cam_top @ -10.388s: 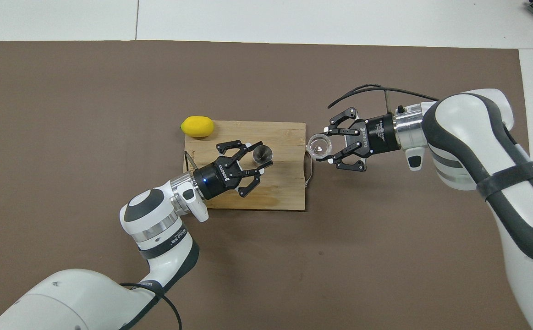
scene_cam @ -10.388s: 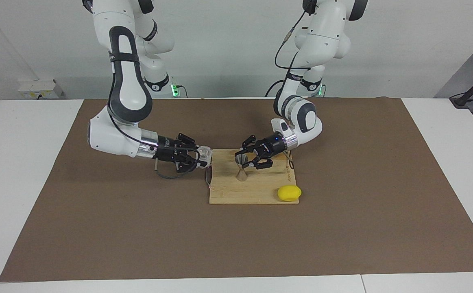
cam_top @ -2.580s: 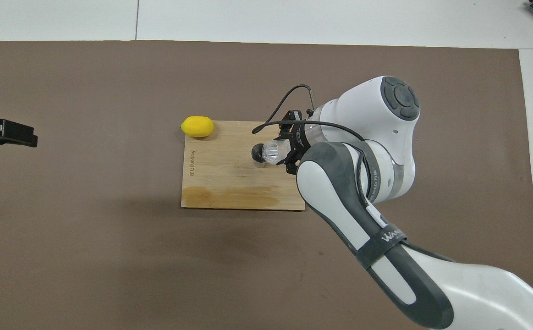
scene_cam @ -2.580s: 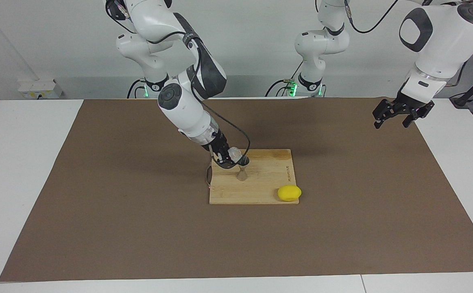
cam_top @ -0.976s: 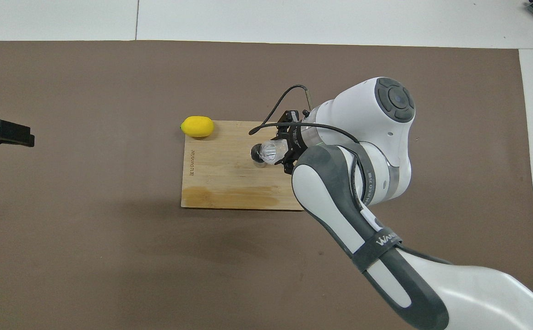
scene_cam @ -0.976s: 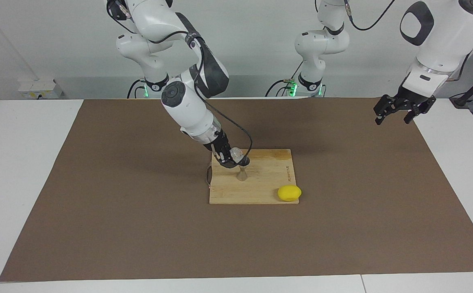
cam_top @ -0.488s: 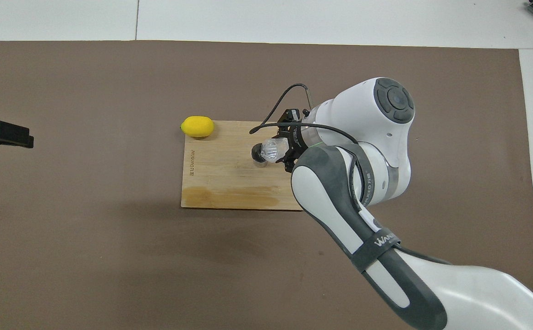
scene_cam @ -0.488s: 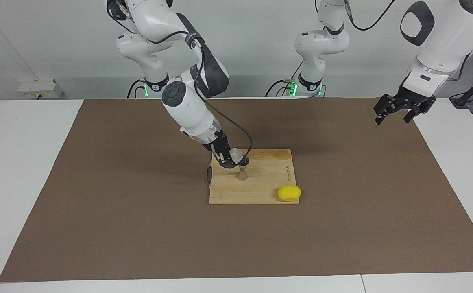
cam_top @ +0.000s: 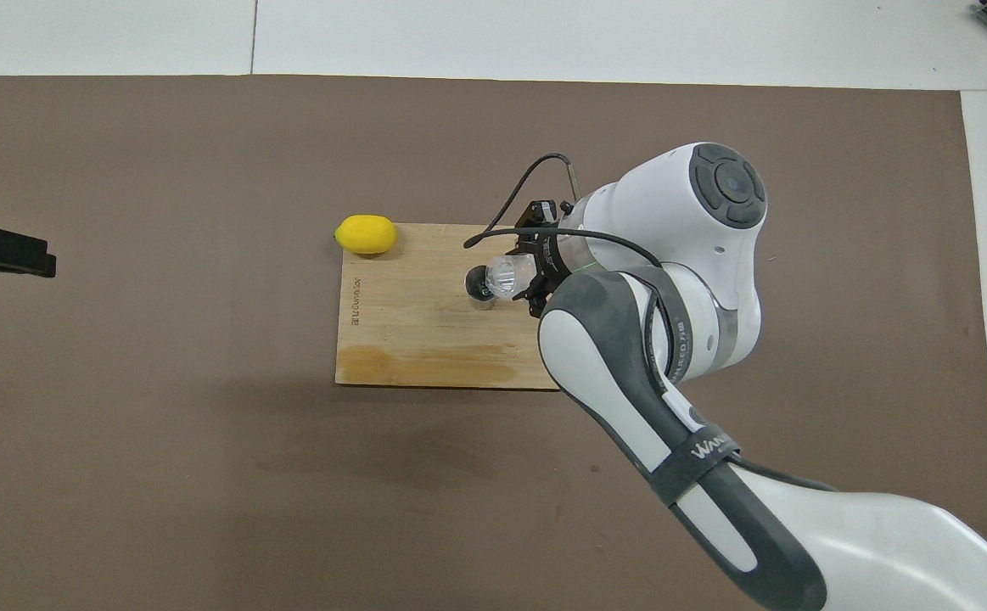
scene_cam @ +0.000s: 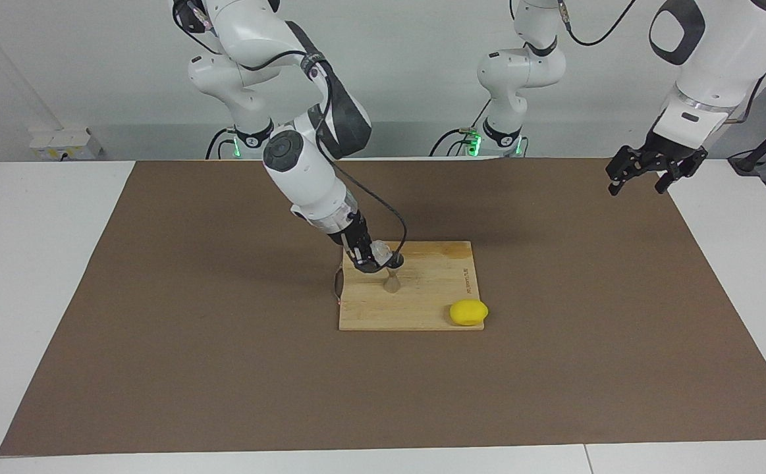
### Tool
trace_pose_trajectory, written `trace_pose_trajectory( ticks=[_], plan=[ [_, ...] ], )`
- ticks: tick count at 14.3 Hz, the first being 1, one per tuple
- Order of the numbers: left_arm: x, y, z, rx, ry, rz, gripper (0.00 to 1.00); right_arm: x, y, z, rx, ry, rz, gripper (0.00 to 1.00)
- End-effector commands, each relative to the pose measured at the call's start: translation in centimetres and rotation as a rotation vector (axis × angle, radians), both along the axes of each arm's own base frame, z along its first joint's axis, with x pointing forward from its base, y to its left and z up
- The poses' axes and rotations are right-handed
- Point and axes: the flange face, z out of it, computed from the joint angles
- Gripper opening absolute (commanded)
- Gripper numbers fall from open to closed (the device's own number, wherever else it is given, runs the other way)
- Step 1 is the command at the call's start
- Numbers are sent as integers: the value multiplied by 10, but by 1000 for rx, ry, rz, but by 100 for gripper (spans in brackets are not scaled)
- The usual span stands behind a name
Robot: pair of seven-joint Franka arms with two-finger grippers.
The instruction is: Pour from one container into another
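On the wooden board (scene_cam: 422, 309), shiny metal jigger (scene_cam: 391, 282), right gripper (scene_cam: 371, 258) tipping clear glass cup (scene_cam: 381, 251) over it, left gripper (scene_cam: 646, 172) spread wide above the brown mat's corner (scene_cam: 620, 217).

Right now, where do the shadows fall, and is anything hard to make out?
Facing view: soft, blurry arm shadows on the brown mat; the glass cup, tipped over the jigger, is a faint glint. Overhead view: the right arm hides much of the right gripper, and the cup catches bright highlights.

Lemon (scene_cam: 468, 312) at cutting board (scene_cam: 422, 309) corner; bare mat (scene_cam: 224, 368) all round.
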Motion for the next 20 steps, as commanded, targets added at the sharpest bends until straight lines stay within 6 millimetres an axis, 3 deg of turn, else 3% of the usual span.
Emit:
trace_pose_trajectory(
  ticks=[1,9,13,16,20],
  plan=[
    [-2,-2,6,17,6,9,100,5,6,5,-17,-17,-25,0],
    [-3,-2,6,17,5,9,100,9,-4,2,21,11,-56,0],
    [-3,-2,6,17,5,9,100,12,-12,10,76,31,-93,0],
    [-3,-2,7,17,3,9,100,20,-35,16,144,44,-140,0],
    [-3,-1,7,17,2,11,100,36,-81,23,316,69,-181,0]
  ],
)
